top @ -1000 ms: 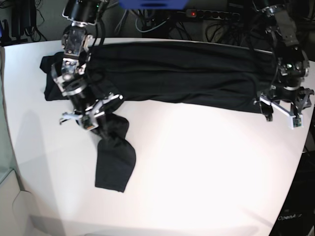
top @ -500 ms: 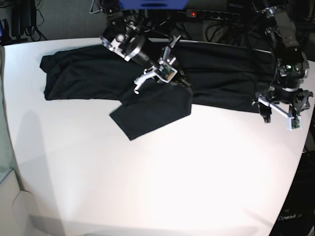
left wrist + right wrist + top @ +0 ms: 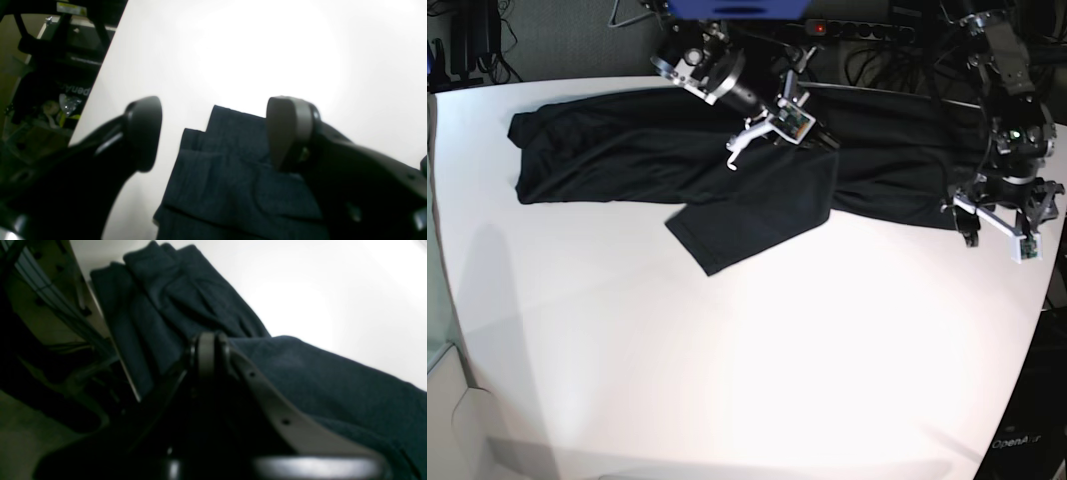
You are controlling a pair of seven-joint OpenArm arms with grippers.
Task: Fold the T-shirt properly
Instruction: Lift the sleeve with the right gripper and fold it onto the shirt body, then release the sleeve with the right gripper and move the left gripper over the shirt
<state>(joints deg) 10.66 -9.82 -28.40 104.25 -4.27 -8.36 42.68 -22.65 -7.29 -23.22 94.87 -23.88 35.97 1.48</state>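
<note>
The dark T-shirt (image 3: 627,150) lies stretched along the back of the white table (image 3: 777,350). One sleeve (image 3: 752,215) is pulled diagonally over its front edge. My right gripper (image 3: 819,142) is over the shirt's middle, shut on the sleeve fabric. The right wrist view shows its fingers (image 3: 206,353) closed with the shirt (image 3: 333,383) draped from them. My left gripper (image 3: 999,238) hangs open at the shirt's right end. In the left wrist view its fingers (image 3: 287,130) stand apart above the folded shirt corner (image 3: 233,166).
A power strip and cables (image 3: 857,30) run behind the table's back edge. The table's right edge (image 3: 1042,300) is close to my left gripper. Dark equipment (image 3: 50,66) stands below that edge.
My right gripper has moved right and toward the back with the sleeve, dragging it farther across the shirt body. The left arm has not moved.
</note>
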